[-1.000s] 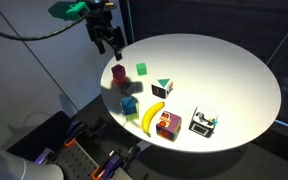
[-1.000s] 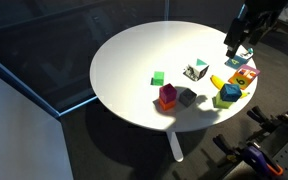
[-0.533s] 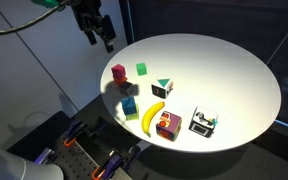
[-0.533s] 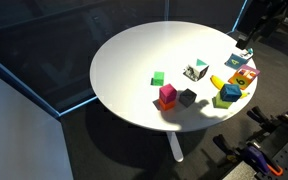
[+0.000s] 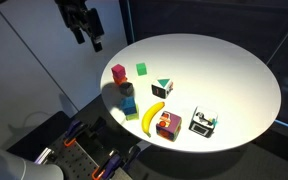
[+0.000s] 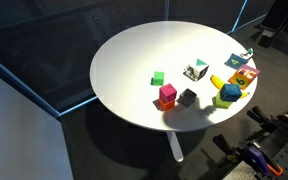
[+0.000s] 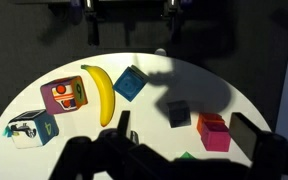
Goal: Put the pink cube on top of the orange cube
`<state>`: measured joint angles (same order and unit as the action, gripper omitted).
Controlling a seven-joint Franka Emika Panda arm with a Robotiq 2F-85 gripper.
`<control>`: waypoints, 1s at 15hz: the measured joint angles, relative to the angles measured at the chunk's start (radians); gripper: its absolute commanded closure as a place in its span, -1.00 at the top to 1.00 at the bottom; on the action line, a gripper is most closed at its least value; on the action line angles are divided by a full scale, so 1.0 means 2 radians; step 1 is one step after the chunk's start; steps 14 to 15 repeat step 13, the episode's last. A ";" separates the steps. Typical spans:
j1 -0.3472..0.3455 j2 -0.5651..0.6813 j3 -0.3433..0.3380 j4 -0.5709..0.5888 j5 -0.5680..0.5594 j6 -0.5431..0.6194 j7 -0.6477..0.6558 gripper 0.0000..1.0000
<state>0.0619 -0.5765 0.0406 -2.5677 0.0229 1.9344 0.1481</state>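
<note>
The pink cube (image 5: pixel 118 71) sits on top of the orange cube (image 5: pixel 119 83) near the edge of the round white table (image 5: pixel 224 70). The stack also shows in an exterior view, pink cube (image 6: pixel 168 92) above orange cube (image 6: pixel 167 103), and in the wrist view, where the pink cube (image 7: pixel 216 136) hides most of the orange cube (image 7: pixel 208 121). My gripper (image 5: pixel 91 38) is open and empty, raised well above the table. In the wrist view its fingers (image 7: pixel 184 132) stand wide apart.
Near the stack lie a dark cube (image 5: pixel 127 90), a blue cube (image 5: pixel 130 104), a green cube (image 5: pixel 141 69), a banana (image 5: pixel 152 117), a magenta-and-yellow patterned box (image 5: pixel 167 125), a black-and-white box (image 5: pixel 203 122) and a box with a green triangle (image 5: pixel 163 88).
My gripper has risen and drawn back from the pink cube. The pink cube stays on the orange cube.
</note>
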 measured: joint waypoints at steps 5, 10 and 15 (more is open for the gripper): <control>0.000 -0.006 0.000 -0.001 0.000 -0.007 0.000 1.00; 0.000 -0.006 0.000 -0.001 0.000 -0.007 0.000 1.00; 0.000 -0.006 0.000 -0.002 0.000 -0.007 0.000 1.00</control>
